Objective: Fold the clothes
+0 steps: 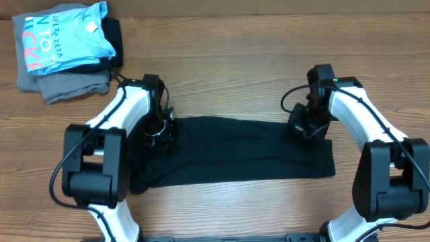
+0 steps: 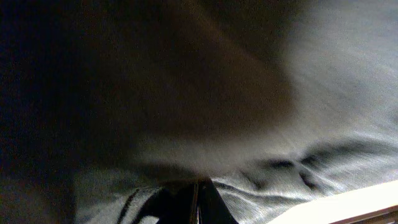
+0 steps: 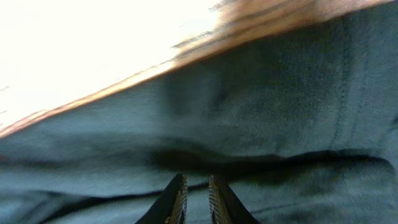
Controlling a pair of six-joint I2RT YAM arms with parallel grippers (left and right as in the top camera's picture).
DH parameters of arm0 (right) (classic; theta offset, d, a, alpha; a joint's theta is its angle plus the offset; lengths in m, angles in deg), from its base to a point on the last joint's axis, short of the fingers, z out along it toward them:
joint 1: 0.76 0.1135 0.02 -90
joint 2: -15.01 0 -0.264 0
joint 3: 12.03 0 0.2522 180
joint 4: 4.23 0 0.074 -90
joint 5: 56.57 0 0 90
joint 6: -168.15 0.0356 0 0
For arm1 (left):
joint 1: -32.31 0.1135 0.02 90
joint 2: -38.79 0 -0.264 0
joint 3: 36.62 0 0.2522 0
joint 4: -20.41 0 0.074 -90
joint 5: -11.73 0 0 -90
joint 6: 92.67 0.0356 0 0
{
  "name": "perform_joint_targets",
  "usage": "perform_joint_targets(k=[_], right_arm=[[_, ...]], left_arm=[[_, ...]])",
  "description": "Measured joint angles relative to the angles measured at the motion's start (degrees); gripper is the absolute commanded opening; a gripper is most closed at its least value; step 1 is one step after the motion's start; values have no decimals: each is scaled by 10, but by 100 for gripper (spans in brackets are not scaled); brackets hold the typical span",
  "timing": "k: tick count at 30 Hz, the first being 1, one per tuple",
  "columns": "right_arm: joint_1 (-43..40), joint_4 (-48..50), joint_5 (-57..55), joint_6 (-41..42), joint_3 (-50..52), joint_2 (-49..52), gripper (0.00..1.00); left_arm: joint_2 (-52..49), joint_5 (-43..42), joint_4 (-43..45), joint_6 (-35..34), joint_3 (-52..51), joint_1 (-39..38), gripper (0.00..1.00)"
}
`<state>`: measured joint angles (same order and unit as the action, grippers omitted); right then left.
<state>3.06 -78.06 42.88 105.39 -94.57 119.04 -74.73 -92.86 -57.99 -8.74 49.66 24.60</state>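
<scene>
Despite the dark blur in its view, the left gripper (image 2: 196,202) holds the plain black soft-fabric T-shirt (image 1: 235,151) beneath it. The right wrist view shows the right gripper (image 3: 196,199) closing above the cloth.

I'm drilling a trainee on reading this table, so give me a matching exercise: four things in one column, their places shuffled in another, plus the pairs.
1 black T-shirt
2 light-blue shirt
3 grey garment
4 right claw

a top of the far-left pile
b at the T-shirt's far right corner
c long band mid-table
d under the light-blue shirt

Pairs: 1-c, 2-a, 3-d, 4-b
</scene>
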Motion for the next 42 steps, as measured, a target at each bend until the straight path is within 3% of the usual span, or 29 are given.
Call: perform_joint_targets(k=[4,12,30,38,42], right_arm=[[-2,26,-3,7,35,0,4],[-26,53,-15,25,71,0,4],[-60,132,9,34,81,4,4],[-61,114,-16,42,38,17,4],[-68,28,-50,51,-46,25,4]], left_arm=[[-16,-1,-1,0,0,0,4],[-18,0,-6,0,1,12,4],[-19,-49,19,0,-13,176,4],[-21,-26,-5,3,3,250,4],[-26,18,-63,5,59,269,4]])
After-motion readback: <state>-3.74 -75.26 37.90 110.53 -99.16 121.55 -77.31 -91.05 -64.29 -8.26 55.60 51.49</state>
